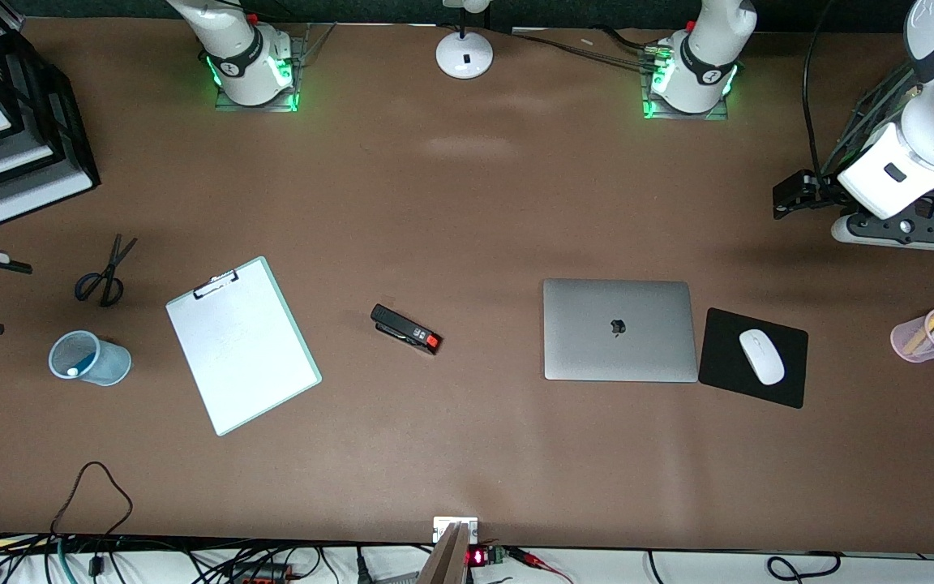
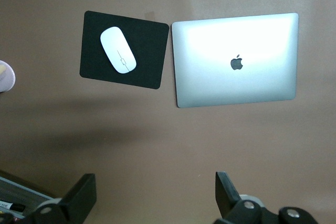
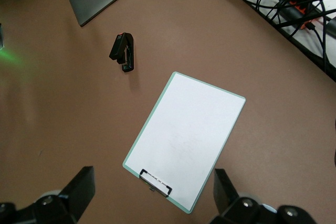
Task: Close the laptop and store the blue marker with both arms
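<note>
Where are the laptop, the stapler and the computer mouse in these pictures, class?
laptop (image 1: 618,328): front view, middle of the closed lid, at the logo.
stapler (image 1: 406,329): front view, middle of its black body.
computer mouse (image 1: 761,356): front view, middle of its white shell.

Two glossy white jointed arms (image 1: 921,130) with dark grey collars, bases glowing green; each black two-fingered tool (image 2: 155,195) looks blocky.

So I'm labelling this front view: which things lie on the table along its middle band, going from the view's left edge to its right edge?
Blue cup → scissors → clipboard → stapler → laptop → mouse pad → pink pen cup.
</note>
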### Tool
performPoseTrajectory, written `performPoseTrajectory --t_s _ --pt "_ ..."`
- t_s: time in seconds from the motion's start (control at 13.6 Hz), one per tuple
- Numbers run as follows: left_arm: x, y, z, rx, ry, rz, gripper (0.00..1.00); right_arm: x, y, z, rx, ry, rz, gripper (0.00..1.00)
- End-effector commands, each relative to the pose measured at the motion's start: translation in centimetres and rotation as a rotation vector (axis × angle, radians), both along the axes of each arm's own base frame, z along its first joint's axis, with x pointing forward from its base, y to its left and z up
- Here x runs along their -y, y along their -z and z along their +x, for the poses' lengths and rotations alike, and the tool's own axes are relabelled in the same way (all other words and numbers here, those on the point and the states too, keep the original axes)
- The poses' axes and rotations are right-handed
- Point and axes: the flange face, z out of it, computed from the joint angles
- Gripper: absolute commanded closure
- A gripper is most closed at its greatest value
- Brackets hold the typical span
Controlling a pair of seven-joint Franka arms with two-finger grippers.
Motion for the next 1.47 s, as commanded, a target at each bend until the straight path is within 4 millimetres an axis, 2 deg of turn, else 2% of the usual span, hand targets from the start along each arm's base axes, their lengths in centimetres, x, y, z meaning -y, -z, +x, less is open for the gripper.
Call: performPoseTrajectory --t_s 0.0,0.29,0.37,0.66,0.73,0.88,1.03,1.17,1.39 --pt "-0.2 -0.8 -0.5 0.008 0.001 0.016 0.00 -3.8 -1.8 0.4 -0.060 0.041 -0.084 0.00" --pt "-0.2 -0.8 -0.5 0.008 -0.001 0.015 0.00 -12.3 -3.7 0.5 -0.127 0.100 -0.253 0.00" --pt "-0.2 -0.9 -0.5 0.010 0.001 0.015 0.00 -13.6 -4.3 0.3 -0.142 0.132 -0.273 0.00" --pt "-0.4 -0.9 -0.4 0.010 -0.003 0.015 0.00 -18.0 -4.1 0.1 -0.244 0.345 -0.392 0.00" --pt "-0.4 -0.9 -0.4 0.010 -0.003 0.015 0.00 -18.7 -5.3 -0.5 -0.238 0.394 -0.431 0.00" --pt "-0.5 -0.9 -0.4 0.010 -0.004 0.015 0.00 -19.7 -5.7 -1.4 -0.270 0.498 -0.491 0.00" --pt "-0.6 -0.9 -0.4 0.010 -0.006 0.015 0.00 -20.1 -5.1 -2.5 -0.319 0.586 -0.548 0.00" --pt "-0.6 -0.9 -0.4 0.010 -0.006 0.015 0.00 -19.5 -4.1 -3.7 -0.354 0.665 -0.603 0.00" --pt "-0.6 -0.9 -0.5 0.010 -0.006 0.015 0.00 -17.7 -3.1 -4.8 -0.323 0.780 -0.651 0.00"
